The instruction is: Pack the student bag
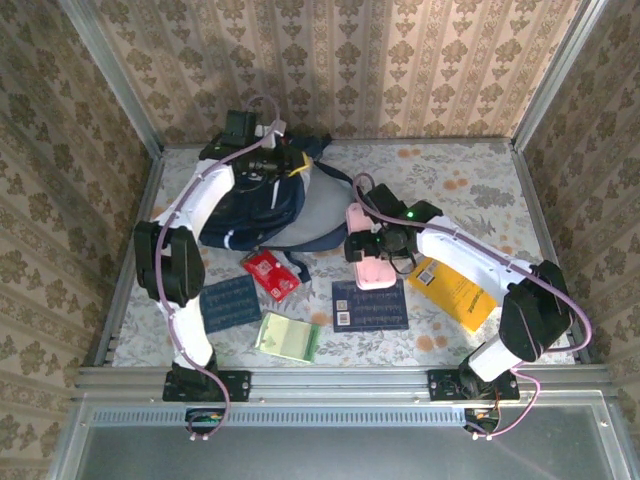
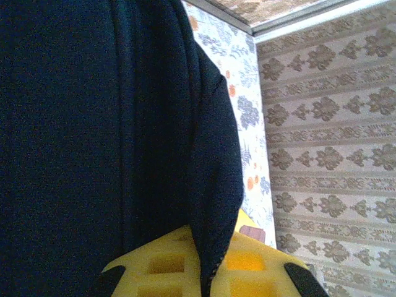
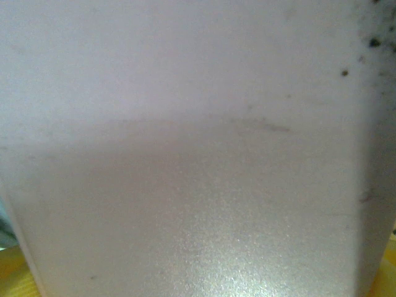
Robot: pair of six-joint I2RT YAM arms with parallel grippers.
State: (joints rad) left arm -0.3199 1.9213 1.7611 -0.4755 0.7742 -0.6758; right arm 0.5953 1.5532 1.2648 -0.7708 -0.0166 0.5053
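Packing looks barely begun (I judge): the large dark navy fabric student bag point(image 1: 262, 205) lies far-left on the floral table point(image 1: 480, 180), the left gripper point(image 1: 278, 160) clenched on its rim, while the right gripper point(image 1: 372, 250) meets a pale pink box point(image 1: 376, 274), grasp unclear, with the flat yellow book point(image 1: 455, 290) and flat navy printed booklet point(image 1: 370, 303) unpacked

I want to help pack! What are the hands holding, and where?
The left gripper pinches the large navy fabric backpack by an edge fold; right gripper straddles a pink box, grip unclear.

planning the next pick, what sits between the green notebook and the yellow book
A flat navy printed booklet lies between the green notebook and the yellow book, seen in the top view.
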